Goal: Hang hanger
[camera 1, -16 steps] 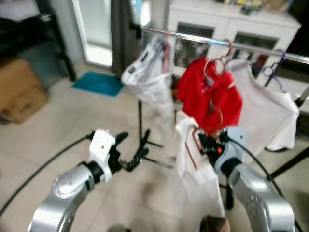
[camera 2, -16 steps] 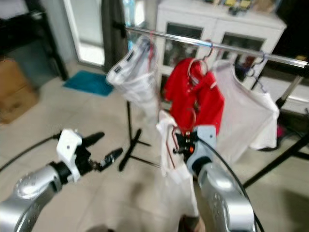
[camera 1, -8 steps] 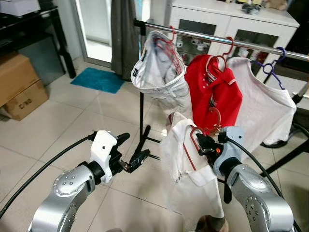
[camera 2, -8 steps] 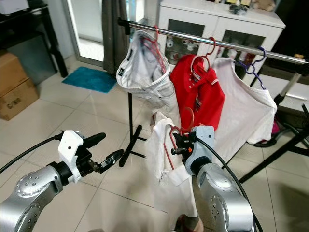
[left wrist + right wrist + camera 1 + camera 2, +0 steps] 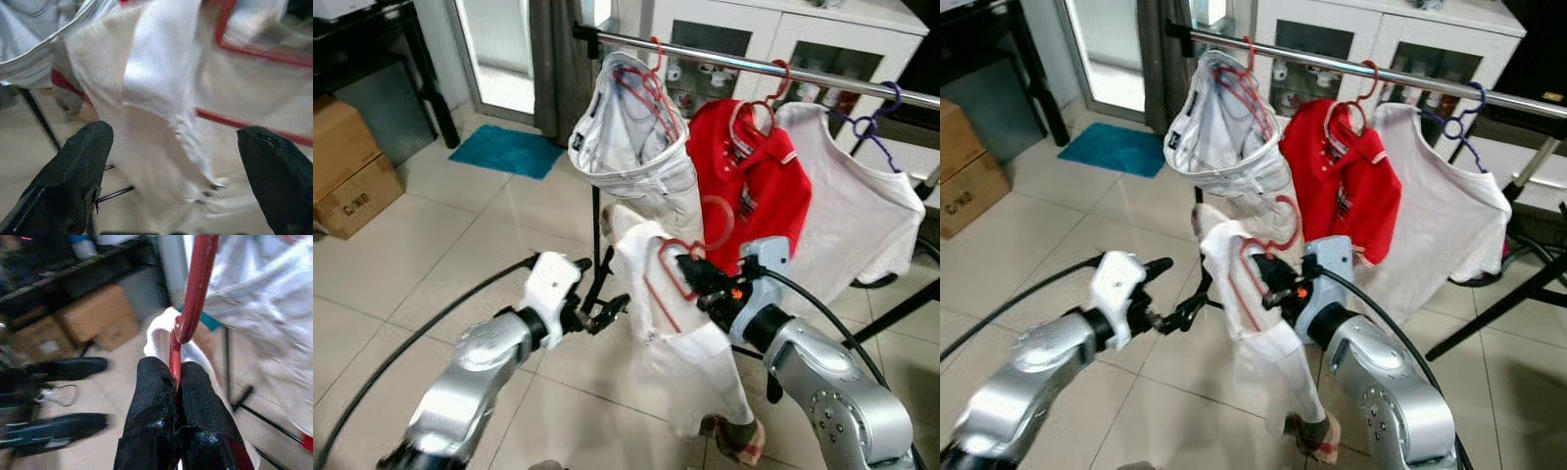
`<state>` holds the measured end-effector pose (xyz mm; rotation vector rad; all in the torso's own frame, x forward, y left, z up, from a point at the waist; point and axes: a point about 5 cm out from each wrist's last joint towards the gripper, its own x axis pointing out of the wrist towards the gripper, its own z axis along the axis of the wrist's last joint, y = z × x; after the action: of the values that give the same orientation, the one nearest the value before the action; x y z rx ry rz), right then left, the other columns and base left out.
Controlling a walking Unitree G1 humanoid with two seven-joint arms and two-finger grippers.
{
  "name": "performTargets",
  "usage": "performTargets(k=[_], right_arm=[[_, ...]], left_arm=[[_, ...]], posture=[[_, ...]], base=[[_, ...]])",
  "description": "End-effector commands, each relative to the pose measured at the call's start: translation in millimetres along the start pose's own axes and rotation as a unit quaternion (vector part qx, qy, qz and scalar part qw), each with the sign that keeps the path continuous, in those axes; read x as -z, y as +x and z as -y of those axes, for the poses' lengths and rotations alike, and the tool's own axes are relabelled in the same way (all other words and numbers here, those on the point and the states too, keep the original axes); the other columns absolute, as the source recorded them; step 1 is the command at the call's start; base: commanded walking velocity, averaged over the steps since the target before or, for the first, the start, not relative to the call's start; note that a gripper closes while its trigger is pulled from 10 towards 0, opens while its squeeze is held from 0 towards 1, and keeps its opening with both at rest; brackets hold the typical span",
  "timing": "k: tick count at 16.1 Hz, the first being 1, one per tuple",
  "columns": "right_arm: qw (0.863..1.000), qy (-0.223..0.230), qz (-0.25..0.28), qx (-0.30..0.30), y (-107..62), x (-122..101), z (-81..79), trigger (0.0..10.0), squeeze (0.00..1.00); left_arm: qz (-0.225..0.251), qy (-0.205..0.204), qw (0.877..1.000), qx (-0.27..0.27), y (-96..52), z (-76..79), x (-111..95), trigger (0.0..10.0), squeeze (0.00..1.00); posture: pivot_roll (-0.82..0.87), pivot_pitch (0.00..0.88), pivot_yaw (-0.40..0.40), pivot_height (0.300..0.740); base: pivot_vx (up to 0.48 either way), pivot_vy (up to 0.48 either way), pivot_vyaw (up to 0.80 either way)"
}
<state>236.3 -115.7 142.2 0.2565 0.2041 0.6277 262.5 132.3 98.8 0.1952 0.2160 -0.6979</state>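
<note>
The red hanger (image 5: 677, 276) with its white shirt (image 5: 680, 323) is in the air in front of me, below the rail (image 5: 773, 70) and not yet on it; its hook (image 5: 717, 217) curls upward in front of the red polo (image 5: 754, 191) but touches nothing that I can make out. My right gripper (image 5: 177, 382) is clenched on the hanger's neck, fingers pinched tight either side of the red bar; my left gripper (image 5: 171, 161) has its fingers (image 5: 78, 161) spread wide with the shirt cloth just ahead between them, gripping nothing.

So I judge the pick-up done and the carry well along; the hanging itself is all still to do. What is left, as I read it: raise the hook above the rail, find a free stretch, lower it on and let go.

The rail already carries a pale striped garment (image 5: 631, 147) on a red hanger, the red polo, and a white tee (image 5: 862, 211) on a purple hanger (image 5: 871, 122); the barest stretch seems to lie between the striped garment and the polo, though that gap looks narrow. A cardboard box (image 5: 347, 171) and a teal mat (image 5: 506, 152) sit well off to my left.
</note>
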Motion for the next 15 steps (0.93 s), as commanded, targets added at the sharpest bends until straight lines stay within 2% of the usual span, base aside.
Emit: performTargets(k=[1, 2, 3, 4, 5, 6, 11, 15], right_arm=[[0.999, -0.005, 0.023, -0.040, 0.0, -12.4, -10.5, 0.0, 0.00], [0.998, 0.001, 0.030, -0.058, -0.3, -14.8, -15.0, 0.0, 0.00], [0.997, 0.006, 0.035, -0.075, -1.3, -16.7, -18.8, 0.0, 0.00], [0.997, 0.006, 0.036, -0.075, -1.6, -16.7, -18.8, 0.0, 0.00], [0.997, 0.006, 0.035, -0.072, -2.4, -16.2, -17.7, 0.0, 0.00], [0.997, 0.006, 0.034, -0.069, -3.0, -15.8, -16.6, 0.0, 0.00], [0.998, 0.011, 0.025, -0.047, -6.4, -12.6, -9.0, 0.0, 0.00], [0.998, 0.019, 0.028, -0.058, -7.6, -12.6, -11.7, 0.0, 0.00]], left_arm=[[-0.003, 0.020, 1.000, -0.009, 6.8, -0.4, 0.2, 10.0, 0.10], [0.000, 0.030, 0.999, -0.025, 11.4, -3.8, -0.8, 10.0, 0.00], [0.017, 0.038, 0.998, -0.054, 17.0, -10.2, -5.8, 9.4, 0.00], [0.025, 0.039, 0.997, -0.064, 17.9, -12.2, -8.2, 5.3, 0.00], [0.035, 0.036, 0.996, -0.070, 18.9, -13.8, -10.3, 1.5, 0.00], [0.040, 0.037, 0.996, -0.069, 19.3, -13.6, -11.2, 0.0, 0.00], [0.061, 0.041, 0.995, -0.065, 21.6, -7.4, -9.4, 0.0, 0.00], [0.072, 0.038, 0.994, -0.068, 21.4, -6.0, -8.0, 0.0, 0.00]], posture=[[-0.04, 0.000, -0.056, 0.740], [-0.04, 0.000, -0.055, 0.740], [-0.05, 0.000, -0.049, 0.740], [-0.05, 0.000, -0.049, 0.740], [-0.05, 0.000, -0.048, 0.740], [-0.05, 0.000, -0.047, 0.740], [-0.05, 0.000, -0.049, 0.740], [-0.05, 0.000, -0.055, 0.740]], base=[[0.000, 0.000, 0.00], [0.000, 0.000, 0.00], [0.000, 0.000, 0.00], [0.000, 0.000, 0.00], [0.000, 0.000, 0.00], [0.000, 0.000, 0.00], [0.000, 0.000, 0.00], [0.000, 0.000, 0.00]])
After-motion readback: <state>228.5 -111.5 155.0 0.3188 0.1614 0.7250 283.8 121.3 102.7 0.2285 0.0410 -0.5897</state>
